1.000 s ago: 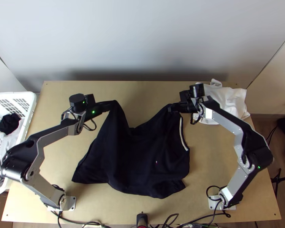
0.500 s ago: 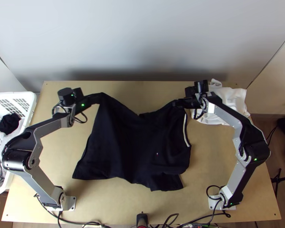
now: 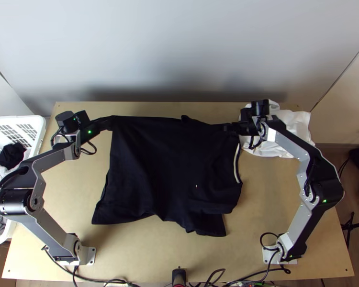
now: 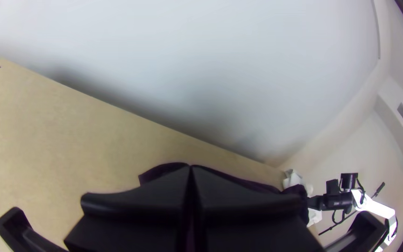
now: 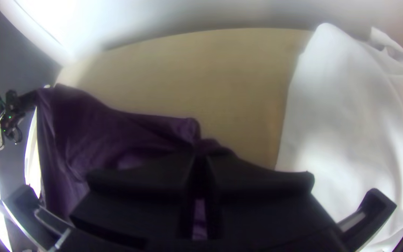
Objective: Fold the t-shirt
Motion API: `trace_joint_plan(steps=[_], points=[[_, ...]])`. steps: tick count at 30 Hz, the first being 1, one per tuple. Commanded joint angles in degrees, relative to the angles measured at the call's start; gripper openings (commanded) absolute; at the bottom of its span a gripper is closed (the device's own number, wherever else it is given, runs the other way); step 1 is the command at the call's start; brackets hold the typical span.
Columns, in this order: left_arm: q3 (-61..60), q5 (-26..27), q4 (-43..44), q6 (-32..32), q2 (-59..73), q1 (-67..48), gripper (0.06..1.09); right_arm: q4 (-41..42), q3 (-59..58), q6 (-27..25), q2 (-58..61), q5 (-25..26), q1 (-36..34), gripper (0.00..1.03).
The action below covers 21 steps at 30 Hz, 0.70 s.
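- We see the black t-shirt (image 3: pixel 170 167) stretched between both grippers, lower part on table (image 3: pixel 146 253).
- Left gripper (image 3: pixel 108 124): fingers together, pinching its far left end.
- Right gripper (image 3: pixel 231 127): same, far right end.

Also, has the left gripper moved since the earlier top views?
Yes, the left gripper has moved leftward in the top view, closer to the white basket.

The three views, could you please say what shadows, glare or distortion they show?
Top view: a soft shadow low on the wall behind the table, folds faint in the dark shirt; left wrist view: darkened corners; right wrist view: glare at upper left and lower left, the table's far edge bowed by the lens.
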Motion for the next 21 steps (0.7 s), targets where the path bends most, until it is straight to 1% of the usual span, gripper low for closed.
trace_joint_plan(steps=[1,19,20,21], points=[[-0.5,0.1,0.0,1.8,0.4,1.3,0.09,0.4,0.6,0.6,0.9,2.3,-1.3,0.03],[-1.5,0.1,0.0,4.2,0.9,0.1,0.09,0.3,2.4,1.6,2.1,2.9,-3.0,0.03],[-1.6,0.1,0.0,4.2,1.0,0.1,0.11,0.3,2.5,1.7,1.9,3.2,-3.0,0.04],[-1.6,0.1,0.0,4.2,1.0,0.0,0.25,0.3,2.5,1.9,1.7,3.6,-3.1,0.07]])
